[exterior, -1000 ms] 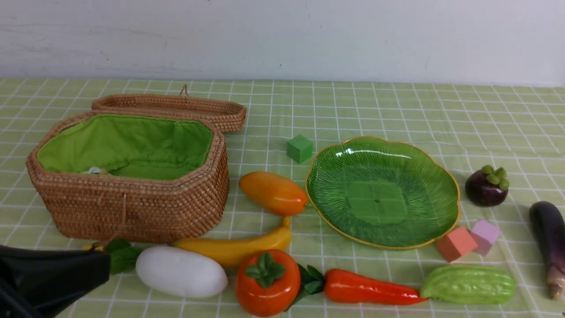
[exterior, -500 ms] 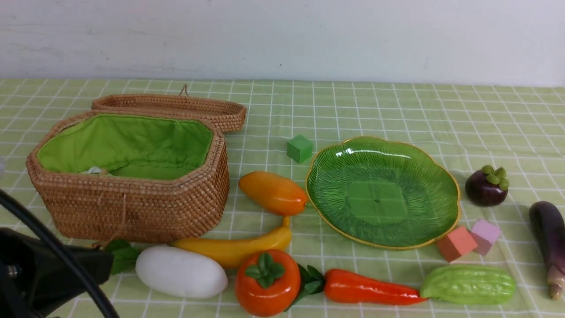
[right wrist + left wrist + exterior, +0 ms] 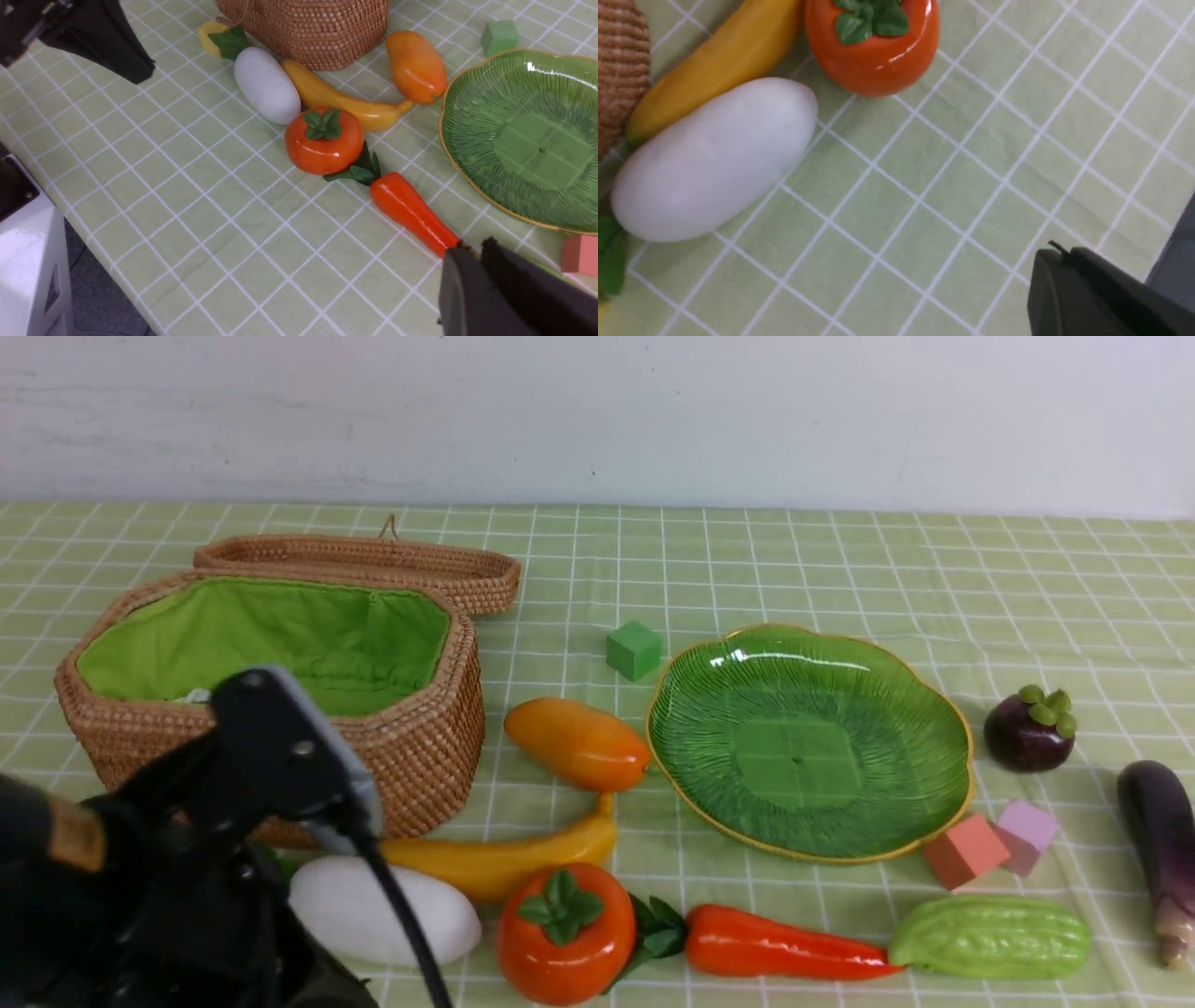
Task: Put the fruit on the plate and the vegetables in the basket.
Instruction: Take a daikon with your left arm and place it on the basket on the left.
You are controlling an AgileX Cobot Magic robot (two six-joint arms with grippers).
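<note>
You're at the sorting stage, apparently starting with the left arm, whose gripper is closed and empty at lower left of the front view. The right gripper is parted slightly, holding nothing. The white gourd lies lower left, below the basket at upper left; the plate sits right of center, bare. Next, you'd likely open the left jaws above the gourd, avoiding the banana.
</note>
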